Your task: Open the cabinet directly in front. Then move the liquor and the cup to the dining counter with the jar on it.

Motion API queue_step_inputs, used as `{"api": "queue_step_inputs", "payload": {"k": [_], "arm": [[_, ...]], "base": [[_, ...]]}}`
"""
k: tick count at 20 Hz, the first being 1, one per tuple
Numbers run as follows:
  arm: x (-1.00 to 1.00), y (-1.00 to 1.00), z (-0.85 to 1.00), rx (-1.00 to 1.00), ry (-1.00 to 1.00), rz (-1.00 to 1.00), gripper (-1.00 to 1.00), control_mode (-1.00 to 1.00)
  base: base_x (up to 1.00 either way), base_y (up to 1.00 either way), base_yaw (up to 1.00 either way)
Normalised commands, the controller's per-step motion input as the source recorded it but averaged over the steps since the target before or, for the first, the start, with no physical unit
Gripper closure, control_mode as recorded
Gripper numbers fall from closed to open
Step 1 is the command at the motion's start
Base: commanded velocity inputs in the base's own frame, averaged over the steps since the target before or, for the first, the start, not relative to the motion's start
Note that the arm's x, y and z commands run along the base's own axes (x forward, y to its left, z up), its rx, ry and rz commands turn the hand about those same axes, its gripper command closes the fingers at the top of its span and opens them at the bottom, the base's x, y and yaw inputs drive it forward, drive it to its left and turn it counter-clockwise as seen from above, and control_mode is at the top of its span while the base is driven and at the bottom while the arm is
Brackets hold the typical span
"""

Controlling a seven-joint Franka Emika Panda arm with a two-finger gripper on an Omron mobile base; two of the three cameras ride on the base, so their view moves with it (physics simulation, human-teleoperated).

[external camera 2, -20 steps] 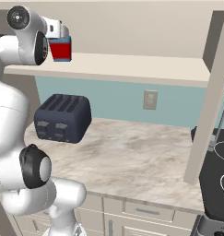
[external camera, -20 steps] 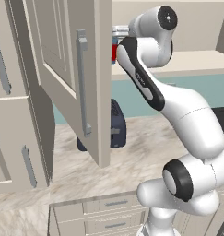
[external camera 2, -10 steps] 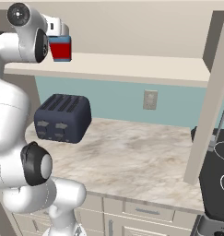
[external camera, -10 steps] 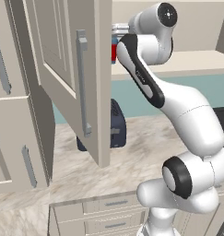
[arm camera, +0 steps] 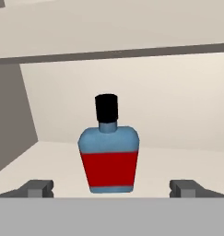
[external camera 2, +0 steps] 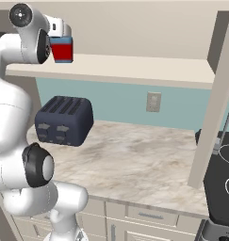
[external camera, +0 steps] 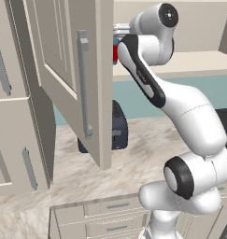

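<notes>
Liquor (arm camera: pixel 109 156): squat blue bottle, red label, black cap | shelf (external camera 2: pixel 134 69): smooth beige | jaws: wide apart, seemingly empty

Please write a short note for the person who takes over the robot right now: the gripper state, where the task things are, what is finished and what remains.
Gripper: open, holding nothing, raised to the cabinet shelf, its fingertips wide apart on either side of the liquor.
Liquor: upright on the shelf, inside the cabinet, not yet gripped.
Cabinet: door swung open, so the first step is done.
Cup, dining counter and jar: I cannot place them from these views.
Toaster stands on the marbled counter below the shelf.
Left: close on the liquor, carry it to the dining counter with the jar, then find the cup and bring it too.
</notes>
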Motion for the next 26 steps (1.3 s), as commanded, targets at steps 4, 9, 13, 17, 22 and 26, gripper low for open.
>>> {"api": "queue_step_inputs", "payload": {"k": [4,9,13,17,22,26], "arm": [[0.18,0.02,0.00,0.00,0.00,0.00,-1.00,-1.00],[0.23,0.08,-0.03,0.00,0.00,0.00,-1.00,-1.00],[0.25,0.13,-0.04,0.00,0.00,0.00,-1.00,-1.00],[0.26,0.13,-0.01,0.00,0.00,0.00,-1.00,-1.00],[0.28,0.09,0.00,0.00,0.00,0.00,-1.00,-1.00],[0.30,0.11,-0.04,0.00,0.00,0.00,-1.00,-1.00]], "base": [[0.00,0.00,0.00],[0.00,0.00,0.00],[0.00,0.00,0.00],[0.00,0.00,0.00],[0.00,0.00,0.00],[0.00,0.00,0.00]]}}
